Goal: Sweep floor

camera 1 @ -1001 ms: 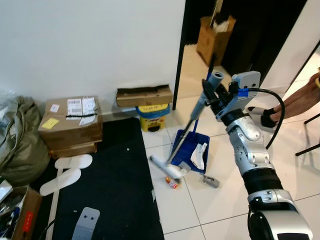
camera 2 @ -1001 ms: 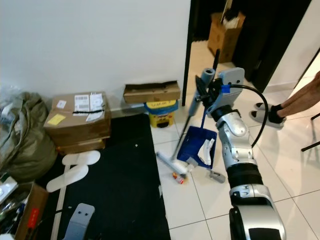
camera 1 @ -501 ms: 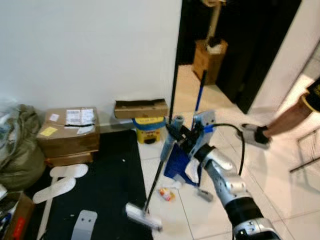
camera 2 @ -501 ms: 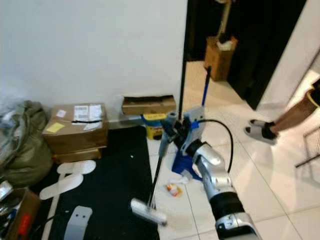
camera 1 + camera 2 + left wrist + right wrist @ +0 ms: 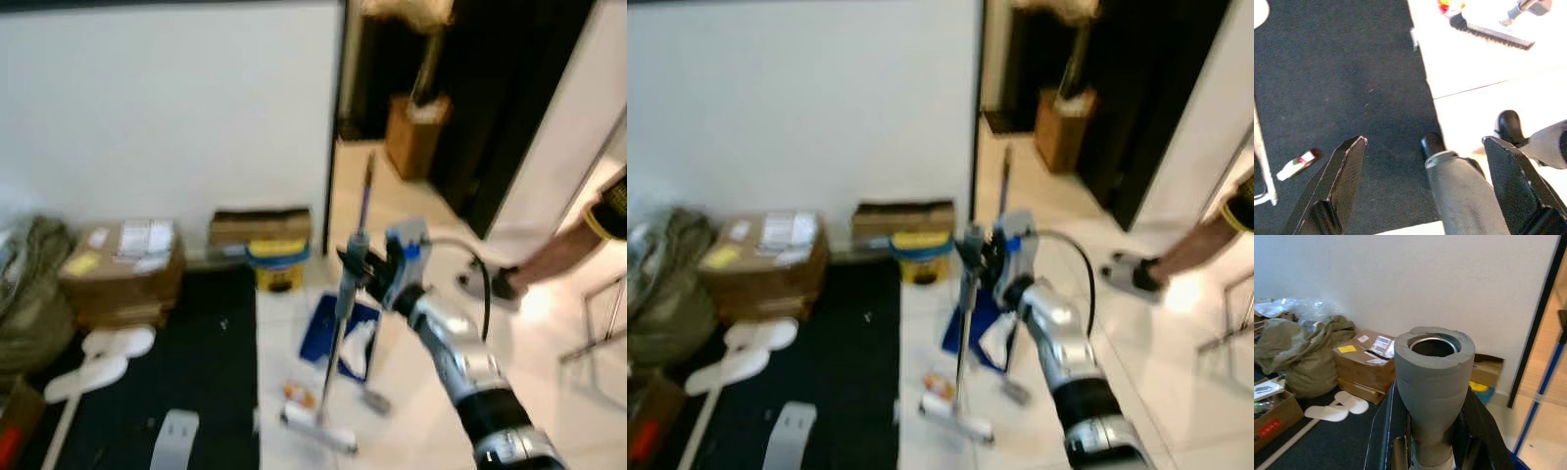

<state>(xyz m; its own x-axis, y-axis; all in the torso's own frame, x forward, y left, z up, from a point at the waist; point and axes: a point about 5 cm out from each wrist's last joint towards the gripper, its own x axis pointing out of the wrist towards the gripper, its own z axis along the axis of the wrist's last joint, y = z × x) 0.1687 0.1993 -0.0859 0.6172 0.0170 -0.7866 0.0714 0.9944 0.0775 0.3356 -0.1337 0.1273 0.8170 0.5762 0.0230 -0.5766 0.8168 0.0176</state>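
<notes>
My right gripper (image 5: 366, 270) is shut on the grey foam grip of the broom handle (image 5: 1432, 377), holding the broom almost upright. The broom head (image 5: 319, 431) rests on the white tiles beside the black mat (image 5: 196, 392). A small orange piece of litter (image 5: 295, 395) lies just beyond the head. Behind it lies the blue dustpan (image 5: 339, 337) with white paper in it, its blue handle (image 5: 364, 201) standing up. My left gripper (image 5: 1425, 142) hangs open over the mat's edge, with the broom head (image 5: 1497, 34) farther out on the tiles.
Cardboard boxes (image 5: 120, 264), a green bag (image 5: 24, 294) and white slippers (image 5: 98, 352) line the wall on the left. A yellow bucket (image 5: 278, 264) stands by the doorway. A person's leg and slipper (image 5: 549, 264) are at the right. A small grey object (image 5: 377, 399) lies on the tiles.
The views have shifted and blurred. The broom head has swung off the black mat back onto the tiles near the litter, and the handle now stands more upright.
</notes>
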